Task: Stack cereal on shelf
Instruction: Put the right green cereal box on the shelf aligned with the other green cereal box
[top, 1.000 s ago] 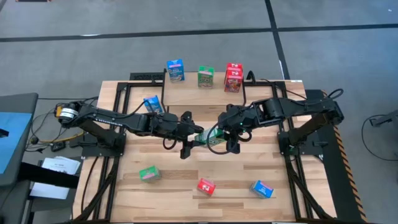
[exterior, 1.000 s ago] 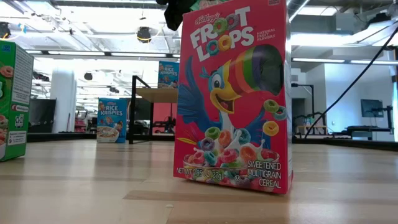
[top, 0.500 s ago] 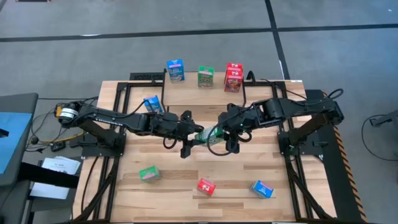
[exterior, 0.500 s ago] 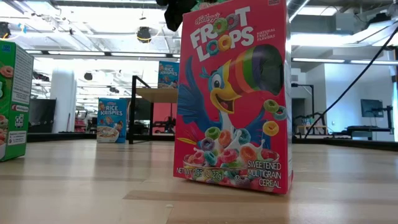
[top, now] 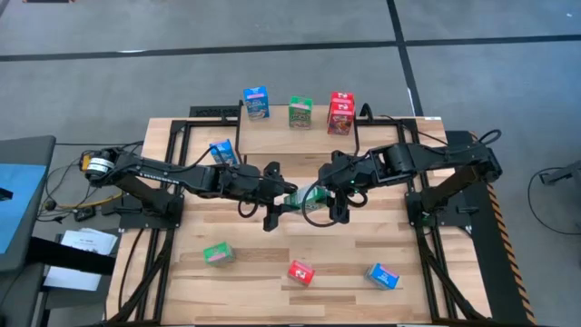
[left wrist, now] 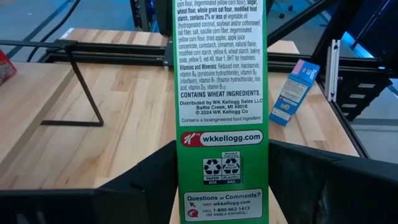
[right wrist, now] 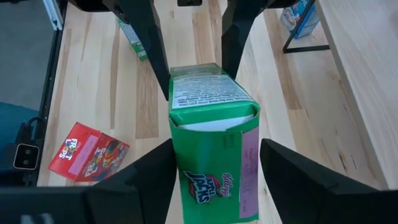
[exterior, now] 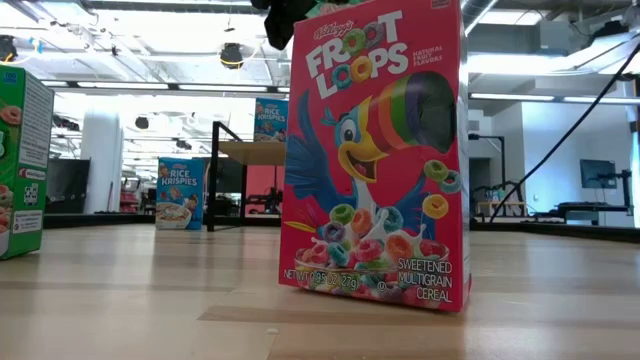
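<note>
- The green box (top: 313, 200) hangs above the middle of the bench (top: 254, 232), lying lengthwise between the two arms. The left tool (top: 290, 202) comes in from 9 o'clock and the right tool (top: 329, 202) from 3 o'clock.
- The left tool is clamped on one end of the box. From its wrist camera, the printed side panel runs straight up between its dark fingers (left wrist: 155, 180).
- The right tool sits around the other end. I cannot tell whether it is gripping the box or only flanking it.
- This looks like a hand-over in mid-air. To my eye, the rule is that one side must hold firmly before the other backs off, and the retreating arm should pull straight back along the box's length. That way it does not twist the carton out of line.
- The shelf (top: 272, 138) lies at 12 o'clock from the box. A blue box (top: 256, 103), a green one (top: 300, 112) and a red stack (top: 340, 113) already stand in a row on it.
- The carrying arm should lift clear of the shelf edge and come down on top of the green one, with the edges squared. A tilted carton would likely slide off.
- The grip on thin card should be firm but not crushing.
- Another blue box (top: 222, 152) leans near the shelf's leg at about 10 o'clock, so the left arm's elbow needs to keep clear of it.
- More boxes wait on the bench: green (top: 216, 254) at 7 o'clock, red (top: 301, 272) at 6 and blue (top: 382, 275) at 5.
</note>
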Controlling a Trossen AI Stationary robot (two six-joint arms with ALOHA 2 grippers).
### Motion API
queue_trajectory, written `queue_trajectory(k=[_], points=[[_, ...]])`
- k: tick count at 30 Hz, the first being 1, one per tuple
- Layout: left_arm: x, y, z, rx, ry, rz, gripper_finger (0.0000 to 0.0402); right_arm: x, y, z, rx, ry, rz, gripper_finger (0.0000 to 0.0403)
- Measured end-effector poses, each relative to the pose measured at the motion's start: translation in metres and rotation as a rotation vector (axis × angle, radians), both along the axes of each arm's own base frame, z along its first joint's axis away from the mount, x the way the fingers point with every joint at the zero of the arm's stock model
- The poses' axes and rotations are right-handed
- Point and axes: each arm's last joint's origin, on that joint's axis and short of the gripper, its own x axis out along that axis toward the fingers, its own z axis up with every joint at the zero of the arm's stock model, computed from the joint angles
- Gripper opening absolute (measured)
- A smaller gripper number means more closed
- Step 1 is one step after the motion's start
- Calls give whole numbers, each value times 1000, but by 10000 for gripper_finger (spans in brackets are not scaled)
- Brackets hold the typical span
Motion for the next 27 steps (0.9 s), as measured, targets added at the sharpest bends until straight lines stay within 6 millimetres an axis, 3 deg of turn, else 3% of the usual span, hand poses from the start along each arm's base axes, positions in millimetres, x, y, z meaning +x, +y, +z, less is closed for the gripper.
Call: queue_trajectory(k=[9,21,27], points=[[0,5,1,6,-3,18,203,-13,-2,11,2,-28,3,255],[1,16,2,7,-12,44,183,-49,-5,44,29,-190,10,255],[-4,23,12,56,-65,48,186,-69,-2,57,42,-243,34,255]])
